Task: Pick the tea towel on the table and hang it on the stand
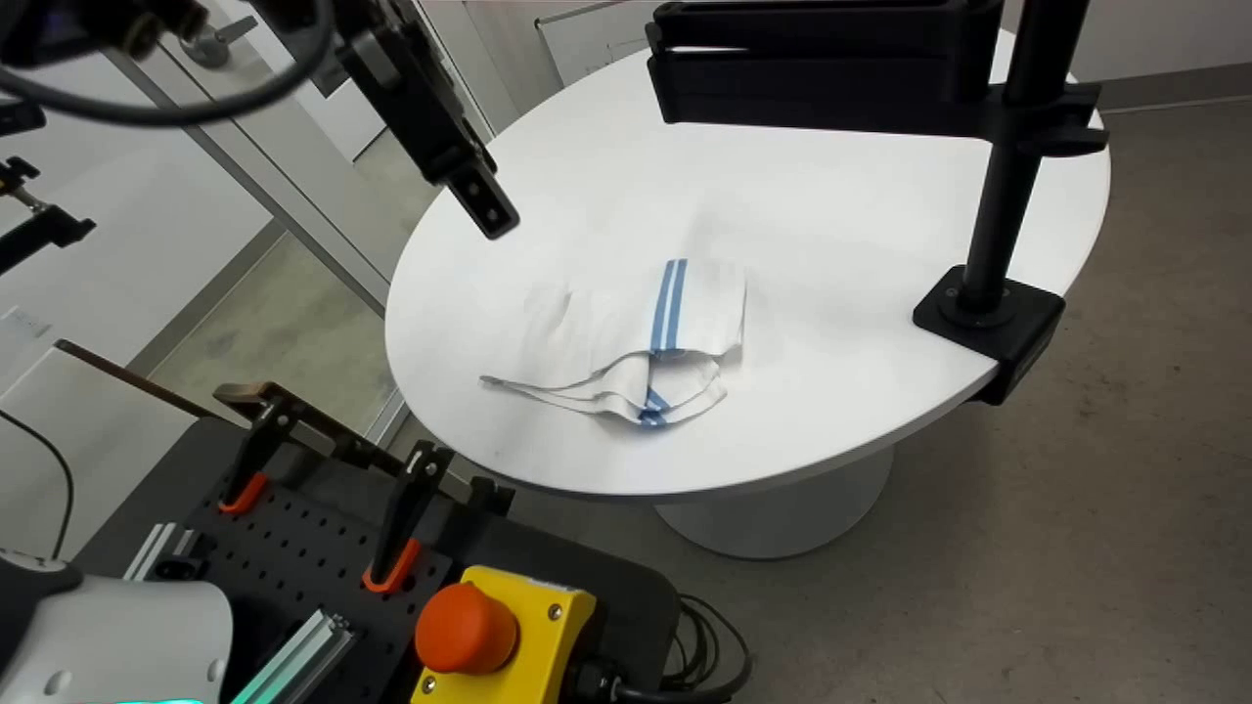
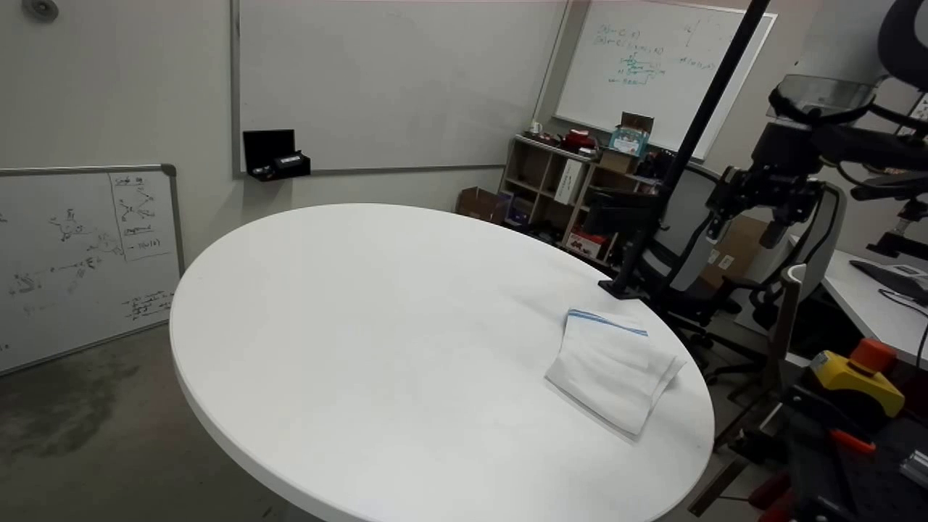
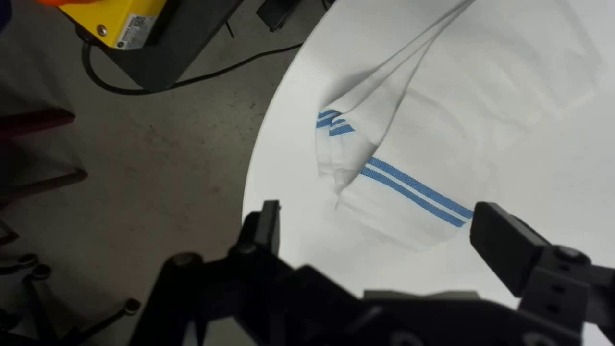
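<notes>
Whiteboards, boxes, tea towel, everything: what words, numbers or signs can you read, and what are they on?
None can be read clearly.
Whiteboard with green writing: too small, blurred.
Low whiteboard: handwriting too blurred.
Label on yellow box: too blurred.
White package: too small.
Blue box: too small.
Brown box: too small.
Tea towel: no words seen.

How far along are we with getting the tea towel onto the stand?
Done: no step of the hang yet; the tea towel lies loosely folded on the table. In hand: nothing; the gripper is open, in the air and apart from the towel, which shows in the wrist view. Left: grasp the towel, lift it and hang it on the black stand at the table's edge.
</notes>
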`<state>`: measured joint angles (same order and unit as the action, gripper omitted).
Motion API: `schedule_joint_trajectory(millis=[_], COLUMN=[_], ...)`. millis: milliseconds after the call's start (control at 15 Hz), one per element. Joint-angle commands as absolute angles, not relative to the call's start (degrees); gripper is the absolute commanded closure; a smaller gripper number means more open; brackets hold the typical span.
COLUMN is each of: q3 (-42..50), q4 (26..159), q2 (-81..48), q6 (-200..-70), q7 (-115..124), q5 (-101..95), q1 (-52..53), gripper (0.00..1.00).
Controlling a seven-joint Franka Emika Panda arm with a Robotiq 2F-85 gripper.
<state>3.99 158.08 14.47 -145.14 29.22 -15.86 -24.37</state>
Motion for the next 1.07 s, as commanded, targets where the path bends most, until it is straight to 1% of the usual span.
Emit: schedule_joint_trajectory(millis=[0, 267, 533, 800, 1000], q3=[4.4, 7.6, 12.7, 17.6, 19.1], q4=[156.0, 154.7, 152.9, 151.2, 150.4], q2=[4.8, -3.5, -10.6, -16.6, -20.0], q6=[-151.9, -158.5, -167.8, -175.0, -177.7], q7=[35.8, 40.1, 41.3, 38.9, 36.5], q5=[-20.3, -23.7, -23.5, -18.7, -12.3], q1=[-24.8, -22.4, -17.1, -9.5, -4.5], gripper=[0.00, 0.00, 0.00, 0.00, 0.00])
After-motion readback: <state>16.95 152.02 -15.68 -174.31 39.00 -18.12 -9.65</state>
